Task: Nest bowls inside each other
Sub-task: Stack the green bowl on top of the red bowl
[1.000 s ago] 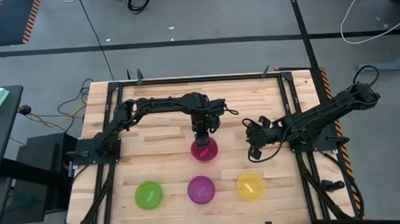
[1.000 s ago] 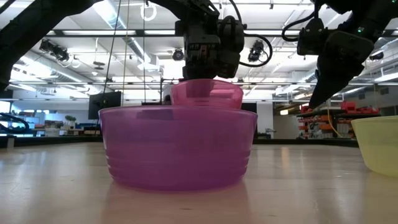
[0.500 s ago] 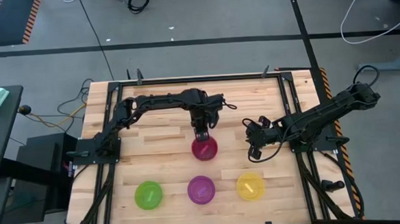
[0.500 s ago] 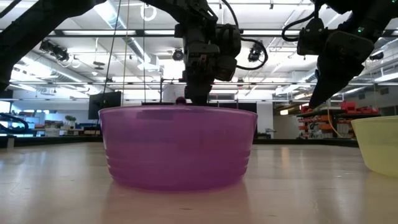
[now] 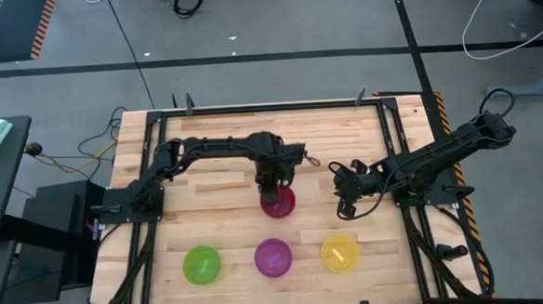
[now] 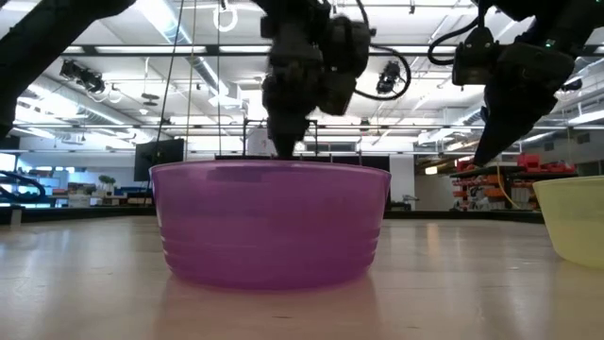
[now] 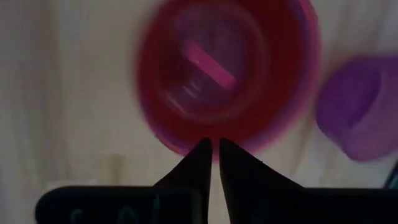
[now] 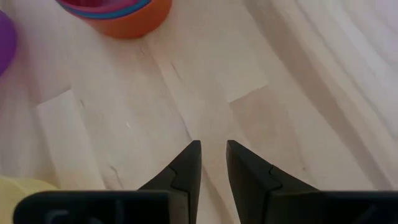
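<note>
A pink bowl (image 5: 277, 204) sits on top of a stack at the table's middle. The right wrist view shows that stack as an orange bowl (image 8: 134, 25) with blue (image 8: 109, 12) and pink rims inside it. Green (image 5: 202, 265), purple (image 5: 273, 257) and yellow (image 5: 340, 253) bowls stand apart in a row near the front edge. My left gripper (image 7: 214, 148) hovers over the pink bowl's (image 7: 227, 74) far rim, fingers nearly together and empty. My right gripper (image 8: 213, 149) hangs slightly open over bare wood right of the stack.
In the low view the purple bowl (image 6: 271, 222) hides the stack behind it, and the yellow bowl (image 6: 576, 217) shows at the right. A black frame (image 5: 251, 107) runs round the wooden table. Bare wood lies left and far of the stack.
The pink bowl, first showing high above the purple bowl's rim in the low view, has sunk down out of sight behind it. My left gripper stayed at about the same height and moved only a little, still over the stack.
</note>
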`<state>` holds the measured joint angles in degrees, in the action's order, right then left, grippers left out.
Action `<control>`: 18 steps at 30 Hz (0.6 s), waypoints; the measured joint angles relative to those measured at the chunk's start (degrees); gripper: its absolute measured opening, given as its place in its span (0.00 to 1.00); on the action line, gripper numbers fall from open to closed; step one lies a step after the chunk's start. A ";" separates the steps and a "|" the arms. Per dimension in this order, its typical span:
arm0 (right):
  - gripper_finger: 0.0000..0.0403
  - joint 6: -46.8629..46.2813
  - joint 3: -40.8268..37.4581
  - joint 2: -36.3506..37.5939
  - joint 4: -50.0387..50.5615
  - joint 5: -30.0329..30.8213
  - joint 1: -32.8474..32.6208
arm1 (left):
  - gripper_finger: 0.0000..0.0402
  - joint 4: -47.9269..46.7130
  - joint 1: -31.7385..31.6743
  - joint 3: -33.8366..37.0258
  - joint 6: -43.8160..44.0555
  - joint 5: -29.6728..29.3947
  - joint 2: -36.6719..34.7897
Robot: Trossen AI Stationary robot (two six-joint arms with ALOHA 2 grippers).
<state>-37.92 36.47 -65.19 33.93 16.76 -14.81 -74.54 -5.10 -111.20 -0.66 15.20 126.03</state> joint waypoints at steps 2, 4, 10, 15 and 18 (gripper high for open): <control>0.21 -1.25 0.00 0.00 0.00 -0.82 0.00 | 0.10 -0.81 2.35 0.00 0.01 -0.10 -0.53; 0.21 -2.80 0.00 0.00 0.08 -1.62 -0.12 | 0.09 -1.39 5.13 0.00 0.80 -0.81 -1.23; 0.21 -5.62 0.00 -0.02 0.15 -1.81 -3.96 | 0.06 -3.03 15.02 0.00 5.39 -6.20 -2.85; 0.21 -7.15 0.00 -0.02 0.04 0.15 -7.59 | 0.07 -6.94 22.72 0.00 12.71 -13.59 -3.19; 0.21 -8.85 0.00 -0.02 0.04 0.99 -8.90 | 0.08 -9.97 26.46 0.00 19.41 -17.67 -3.20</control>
<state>-46.77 36.47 -65.21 33.97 17.75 -23.71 -84.51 21.36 -111.20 18.76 -2.47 122.83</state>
